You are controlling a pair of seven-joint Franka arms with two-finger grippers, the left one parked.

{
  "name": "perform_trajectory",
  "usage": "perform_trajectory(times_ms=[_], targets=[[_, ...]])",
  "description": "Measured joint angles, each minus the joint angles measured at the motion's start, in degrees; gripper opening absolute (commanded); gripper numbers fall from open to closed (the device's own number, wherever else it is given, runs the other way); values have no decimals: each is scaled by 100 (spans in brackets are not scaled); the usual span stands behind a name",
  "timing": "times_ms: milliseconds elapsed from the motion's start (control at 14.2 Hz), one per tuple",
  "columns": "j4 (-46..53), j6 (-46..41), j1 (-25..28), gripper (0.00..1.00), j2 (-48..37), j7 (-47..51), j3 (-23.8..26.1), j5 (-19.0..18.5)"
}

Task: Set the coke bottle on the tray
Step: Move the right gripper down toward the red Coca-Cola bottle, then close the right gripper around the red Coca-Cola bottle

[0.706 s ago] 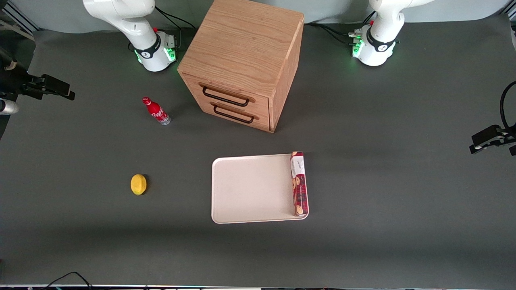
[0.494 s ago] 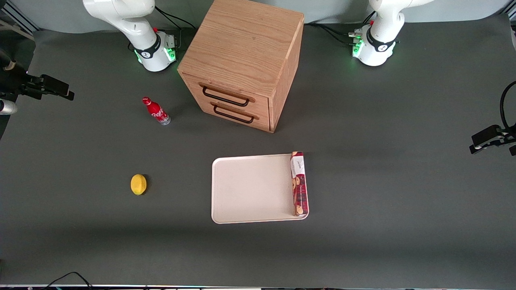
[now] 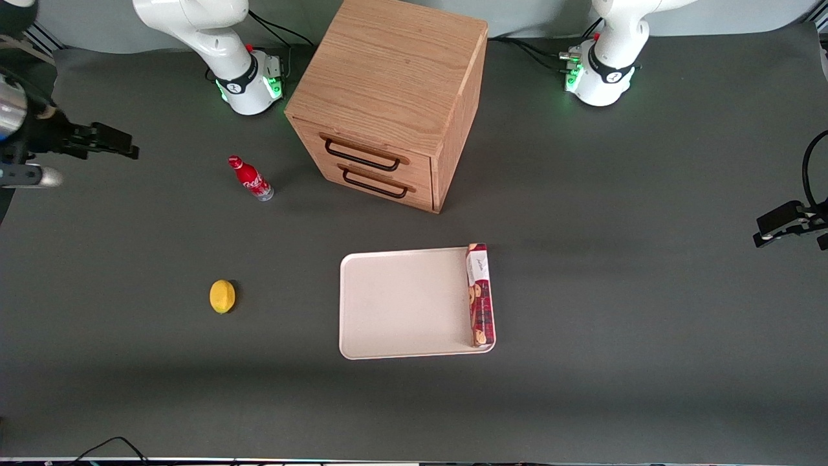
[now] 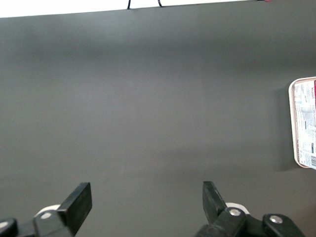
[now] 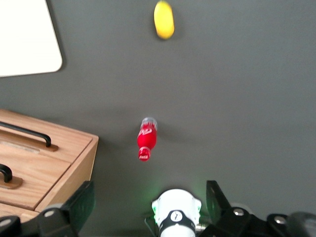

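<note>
2 open gripper [image 5: 148,207] fingers above coke bottle [image 3: 251,178].

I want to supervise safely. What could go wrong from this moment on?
The coke bottle is slim and upright, so a slightly off approach by the open end effector could tip it. The wooden cabinet stands beside it, limiting the approach. The cookie box already lies on the tray, so placement should avoid it.
</note>
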Motion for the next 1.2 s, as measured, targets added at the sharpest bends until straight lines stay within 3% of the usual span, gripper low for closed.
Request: perform_trajectory(times_ms=[212, 565, 918, 1059, 1129, 1200], targets=[[-1295, 784, 8, 100, -327, 454, 483, 9], [-4390, 3386, 27, 100, -978, 878, 840, 9], [-5398, 4230, 26, 99, -1223, 1195, 843, 9], [-5512, 4262, 26, 91, -1268, 1238, 845, 19], [-5563, 4291, 26, 80, -1282, 1250, 845, 71], [-5605, 4328, 26, 60, -1291, 1252, 846, 170]])
